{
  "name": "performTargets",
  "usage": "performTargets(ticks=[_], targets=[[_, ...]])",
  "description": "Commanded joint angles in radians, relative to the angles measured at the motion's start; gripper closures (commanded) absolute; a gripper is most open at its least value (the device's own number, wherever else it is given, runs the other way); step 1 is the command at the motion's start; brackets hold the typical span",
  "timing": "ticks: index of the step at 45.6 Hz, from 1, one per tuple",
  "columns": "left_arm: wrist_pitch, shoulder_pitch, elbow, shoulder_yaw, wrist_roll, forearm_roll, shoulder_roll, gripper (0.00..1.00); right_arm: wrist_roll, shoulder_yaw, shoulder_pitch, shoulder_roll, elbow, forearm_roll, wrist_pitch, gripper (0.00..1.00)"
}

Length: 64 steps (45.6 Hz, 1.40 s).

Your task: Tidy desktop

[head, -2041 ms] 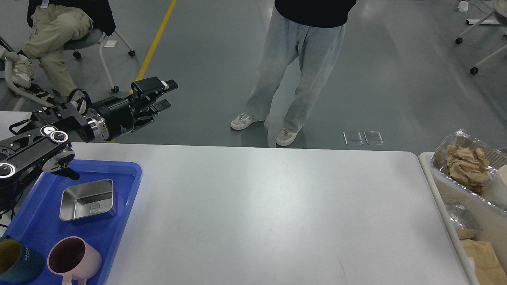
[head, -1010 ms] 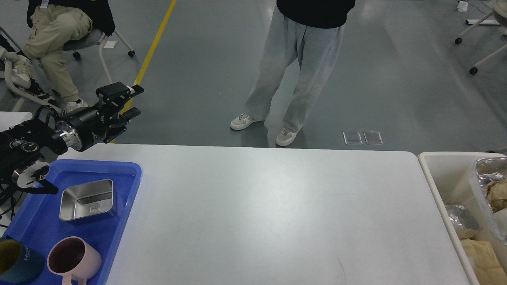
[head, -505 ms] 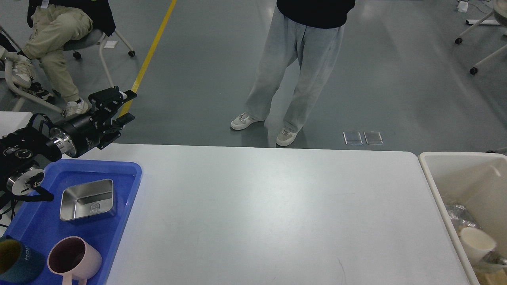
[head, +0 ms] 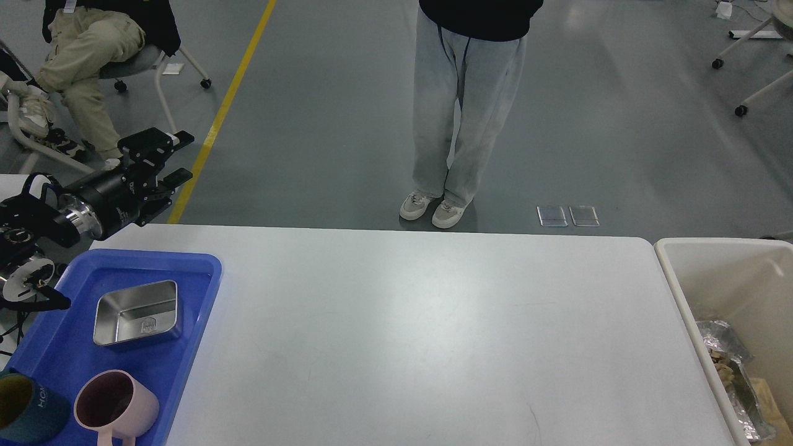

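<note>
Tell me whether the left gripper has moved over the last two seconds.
Yes. The left gripper, open and empty, has pulled back leftward: earlier it was beyond the blue tray's right edge, and now it is above the tray's right half.

The teal cup [head: 28,416] bears partly visible white letters, "HO"; nothing else is legible.

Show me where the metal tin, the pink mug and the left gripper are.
metal tin [head: 136,313], head view, on its inner floor.
pink mug [head: 114,406], head view, on its rim.
left gripper [head: 171,159], head view, midway between its fingertips.
</note>
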Motion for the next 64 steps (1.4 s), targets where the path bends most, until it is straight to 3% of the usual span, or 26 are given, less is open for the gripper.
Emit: performTargets(ticks=[1, 12, 22, 30, 40, 47, 54, 64], targets=[[-0.003, 0.000, 0.069, -0.053, -0.001, 0.000, 0.001, 0.14, 0.000, 0.021, 0.096, 0.078, -0.080, -0.126, -0.016, 0.00], [-0.001, 0.002, 0.221, -0.162, -0.002, -0.001, -0.005, 0.07, -0.001, 0.082, 0.265, 0.165, -0.140, -0.186, -0.020, 0.00], [-0.001, 0.002, 0.318, -0.262, 0.001, -0.001, -0.010, 0.06, -0.015, 0.369, 0.355, 0.248, -0.137, -0.186, -0.002, 0.00], [-0.003, 0.002, 0.325, -0.303, -0.002, -0.073, -0.037, 0.05, -0.135, 0.611, 0.397, 0.386, -0.143, -0.195, -0.005, 0.00], [-0.017, 0.035, 0.367, -0.388, -0.004, -0.444, -0.143, 0.04, -0.271, 0.878, 0.434, 0.518, -0.149, -0.194, -0.003, 0.00], [-0.018, 0.040, 0.385, -0.423, -0.001, -0.517, -0.209, 0.04, -0.325, 1.004, 0.449, 0.604, -0.155, -0.197, 0.015, 0.00], [-0.024, 0.040, 0.398, -0.460, 0.002, -0.546, -0.266, 0.04, -0.333, 1.030, 0.443, 0.672, -0.196, -0.197, 0.142, 0.00], [-0.078, 0.043, 0.442, -0.581, 0.011, -0.598, -0.335, 0.04, -0.314, 1.087, 0.438, 0.713, -0.267, -0.200, 0.162, 0.00]])
